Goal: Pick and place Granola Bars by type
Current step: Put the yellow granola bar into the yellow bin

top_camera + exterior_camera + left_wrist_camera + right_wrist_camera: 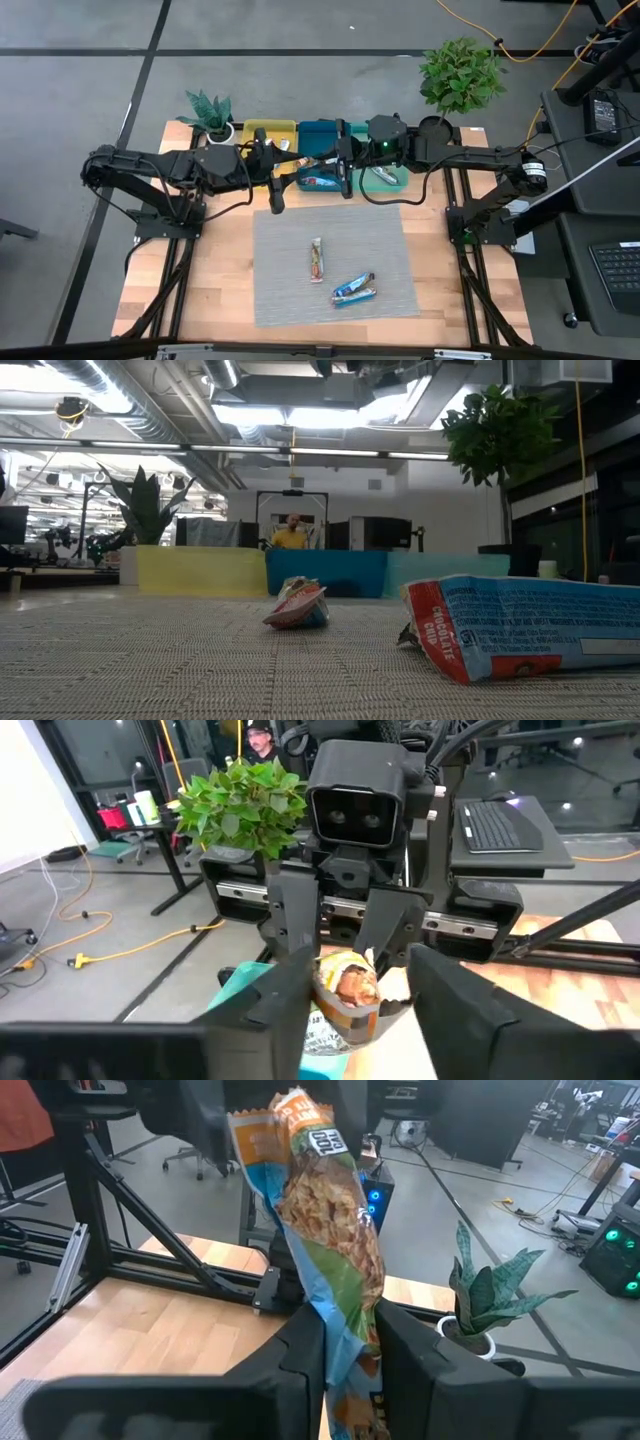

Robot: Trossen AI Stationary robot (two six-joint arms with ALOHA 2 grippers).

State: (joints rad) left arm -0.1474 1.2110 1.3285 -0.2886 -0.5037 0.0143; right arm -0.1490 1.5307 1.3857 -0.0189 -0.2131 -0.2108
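Orange-and-blue granola bar (325,1230) is pinched by its lower end between the right gripper (345,1345) fingers, standing up past the fingertips, crinkly wrapper with oat print facing the wrist camera. High view puts that right gripper (340,160) above the blue tray (318,130), with the bar (312,163) sticking out toward the left arm. Left gripper (277,190) sits just beside it, fingers spread apart and holding nothing; in the left wrist view the same bar (348,990) shows between the left fingers (285,995) but gripped from the far side by the right arm's fingers. Another bar (320,182) lies in the blue tray under the grippers, and a silver one (384,176) in the teal tray (395,180) to the right gripper's outer side. Yellow tray (268,130) is behind the left gripper. Well forward of both, on the grey mat (290,290): a red-orange bar (317,259) and, near it, two blue bars touching each other. Low view shows red-orange (298,605) farther, blue (520,640) close.
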